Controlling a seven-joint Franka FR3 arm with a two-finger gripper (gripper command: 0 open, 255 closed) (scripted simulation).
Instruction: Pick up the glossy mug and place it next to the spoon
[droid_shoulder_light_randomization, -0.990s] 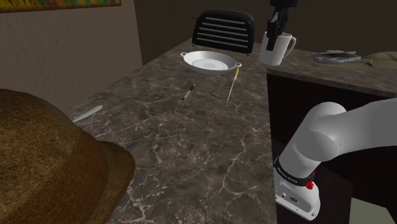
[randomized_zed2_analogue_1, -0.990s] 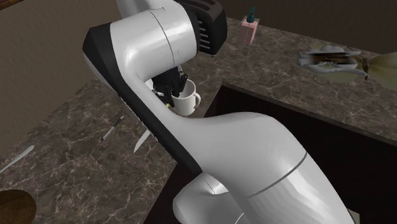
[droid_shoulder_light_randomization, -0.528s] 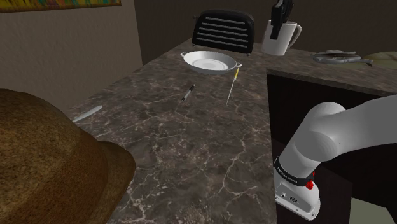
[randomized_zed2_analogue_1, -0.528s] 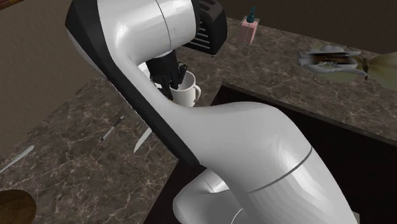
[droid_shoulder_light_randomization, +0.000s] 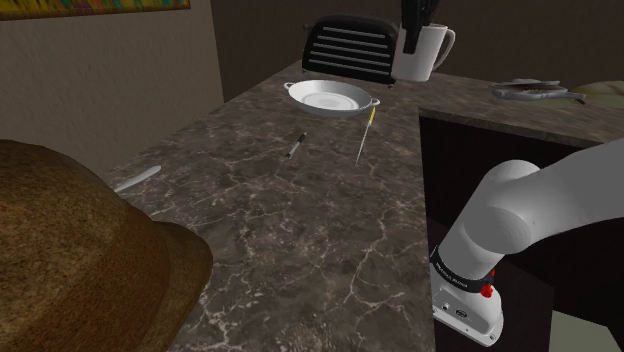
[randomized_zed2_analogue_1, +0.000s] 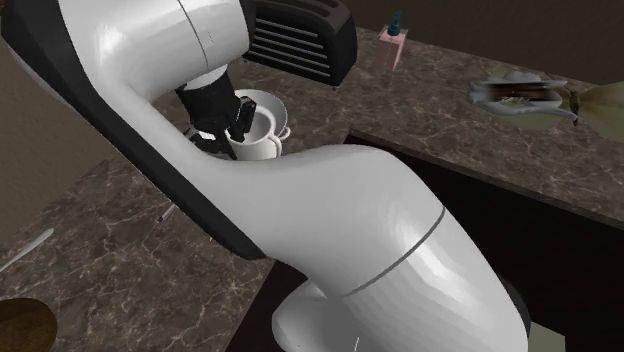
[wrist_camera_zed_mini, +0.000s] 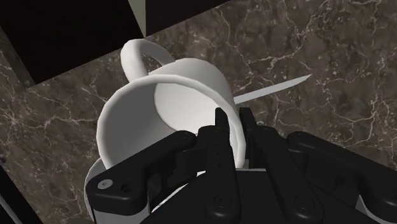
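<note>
Gripping the white mug (droid_shoulder_light_randomization: 422, 52) by its rim, your gripper (droid_shoulder_light_randomization: 411, 40) is clamped with one black finger inside the cup and the other against its outer wall; the wrist view shows that pinch plainly, the fingers (wrist_camera_zed_mini: 224, 130) closed on the wall on the side opposite the handle. The mug (wrist_camera_zed_mini: 167, 105) hangs clear of the dark marbled countertop (droid_shoulder_light_randomization: 270, 230), close to upright, its handle pointing to the shoulder view's right. In that view it overlaps the right end of the black slatted toaster (droid_shoulder_light_randomization: 348, 45).

Below and to the left of the mug you see a shallow white pan (droid_shoulder_light_randomization: 330, 98) with two small handles. Just beside the pan's right handle lies a yellow-handled knife (droid_shoulder_light_randomization: 367, 128); from the wrist camera its pale blade (wrist_camera_zed_mini: 273, 90) shows on the marble under the mug. A small dark-handled utensil (droid_shoulder_light_randomization: 297, 145) rests further along the counter, apart from the knife, and a pale slim utensil (droid_shoulder_light_randomization: 137, 179) lies well apart from both, near the counter's left edge. You cannot tell from these views which of those two is the spoon.

From the second exterior view, the mug (randomized_zed2_analogue_1: 262, 132) and gripper (randomized_zed2_analogue_1: 236, 120) sit behind the white arm (randomized_zed2_analogue_1: 330, 200), in front of the toaster (randomized_zed2_analogue_1: 300, 40). A brown woven object (droid_shoulder_light_randomization: 80, 260) fills the shoulder view's lower left.
</note>
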